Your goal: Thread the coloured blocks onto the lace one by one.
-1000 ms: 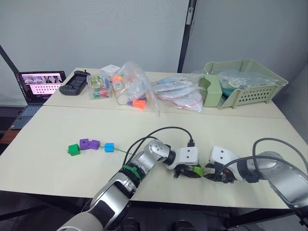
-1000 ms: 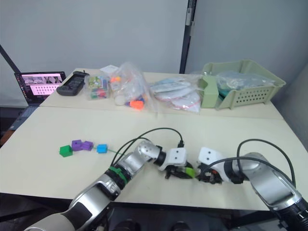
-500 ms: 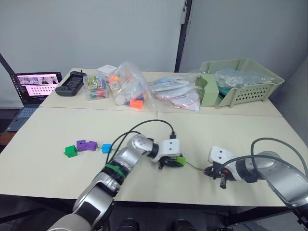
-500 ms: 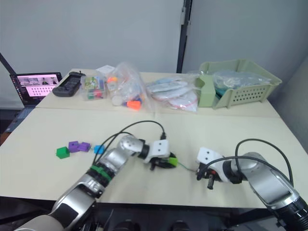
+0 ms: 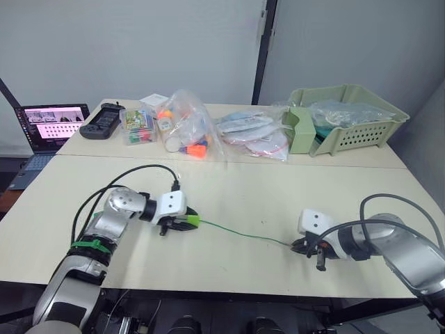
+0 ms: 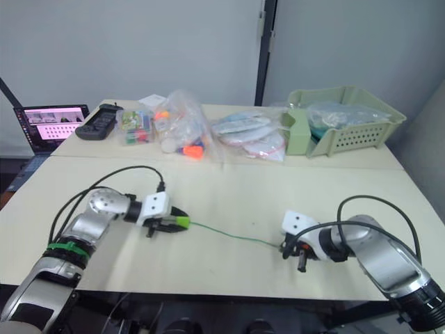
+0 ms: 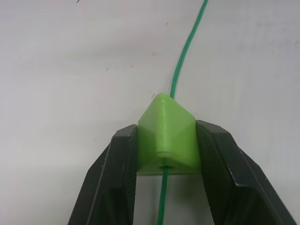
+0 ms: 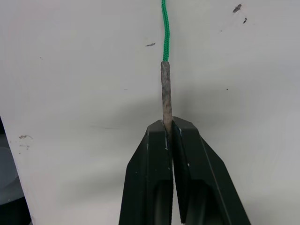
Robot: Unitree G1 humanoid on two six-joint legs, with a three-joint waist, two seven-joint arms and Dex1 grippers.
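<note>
The left gripper (image 7: pixel 166 154) pinches the lime block (image 7: pixel 166 140) with the lace (image 5: pixel 243 234) running through it over bare table (image 5: pixel 229 188). The right gripper (image 8: pixel 168 129) is clamped on the lace's stiff tip (image 8: pixel 166 89). Bags (image 5: pixel 188 125), a basket (image 5: pixel 348 118) and a laptop (image 5: pixel 49 125) sit well behind.

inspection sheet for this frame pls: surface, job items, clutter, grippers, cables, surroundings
Surface: pale table, bare in the middle.
Job's things: lime green block threaded on the green lace; lace runs between the grippers.
Clutter: clear bags, green basket at far edge.
Grippers: left gripper shut on the block; right gripper pinches the lace's stiff tip.
Cables: black cable loops over left arm.
Surroundings: open laptop, grey wall.
</note>
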